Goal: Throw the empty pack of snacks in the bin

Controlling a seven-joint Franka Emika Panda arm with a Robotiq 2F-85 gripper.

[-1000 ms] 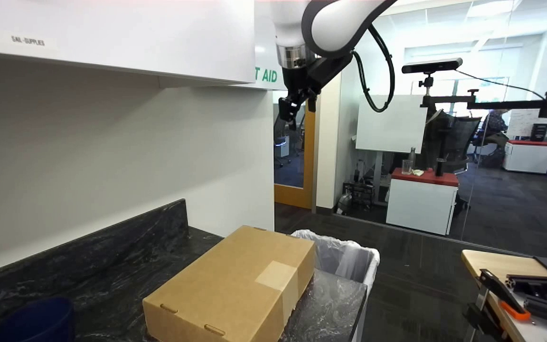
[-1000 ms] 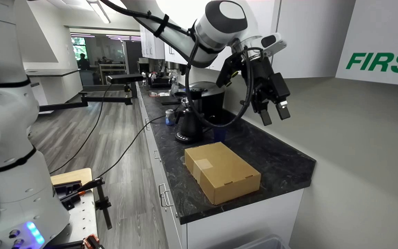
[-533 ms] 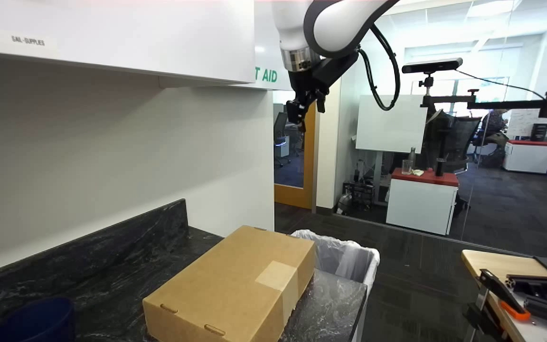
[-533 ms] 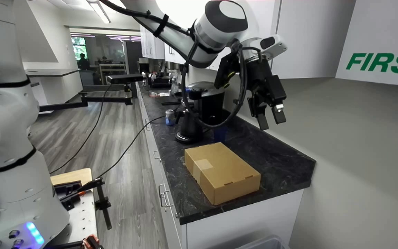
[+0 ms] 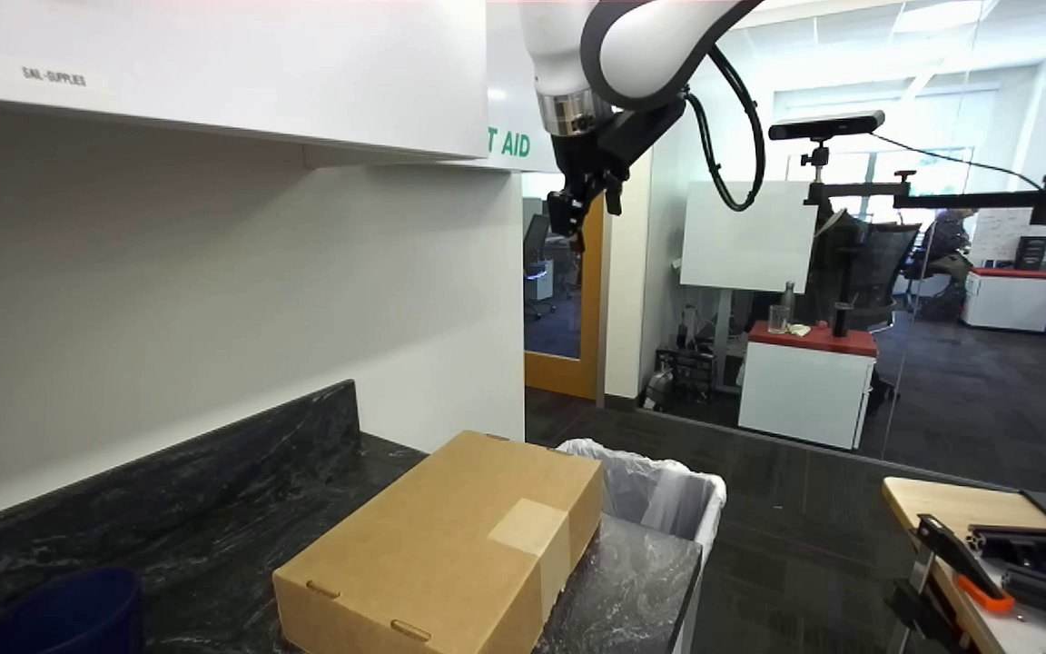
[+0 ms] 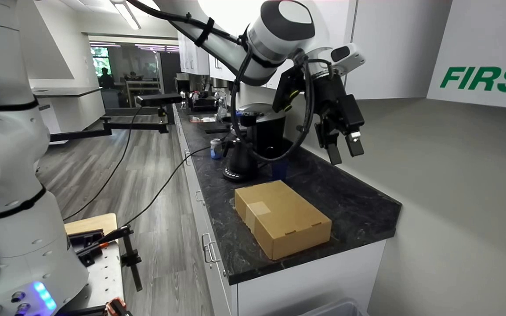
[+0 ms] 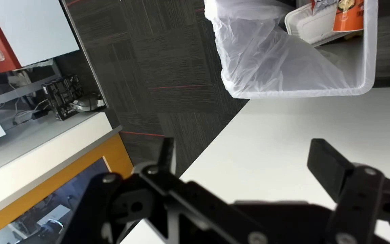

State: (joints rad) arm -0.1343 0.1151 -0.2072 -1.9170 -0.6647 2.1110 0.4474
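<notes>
The bin [image 5: 715,498] stands beyond the counter end, with a white translucent liner over its rim. Its edge shows at the bottom of an exterior view [image 6: 341,308], and its inside shows at the top right of the wrist view [image 7: 303,94]. My gripper [image 7: 245,152] is open with nothing between its fingers. It hangs high in the air, above and beyond the cardboard box in one exterior view, above and to the right of it in the other. The yellow snack pack does not show. A silvery foil piece with red [image 7: 322,4] lies in the bin, cut off by the frame; I cannot tell what it is.
A brown cardboard box [image 5: 450,536] lies on the dark counter [image 6: 358,210]. A blue cup [image 5: 69,613], a black kettle [image 6: 240,160] and a can [image 6: 216,149] stand there too. White cabinets [image 5: 214,73] hang close to the arm. The bin holds a white tray [image 7: 308,27] and an orange cup [image 7: 349,18].
Between one second and half a second ago the gripper shifted and tilted slightly, ending a little lower. Since then it has not moved. It is open throughout.
</notes>
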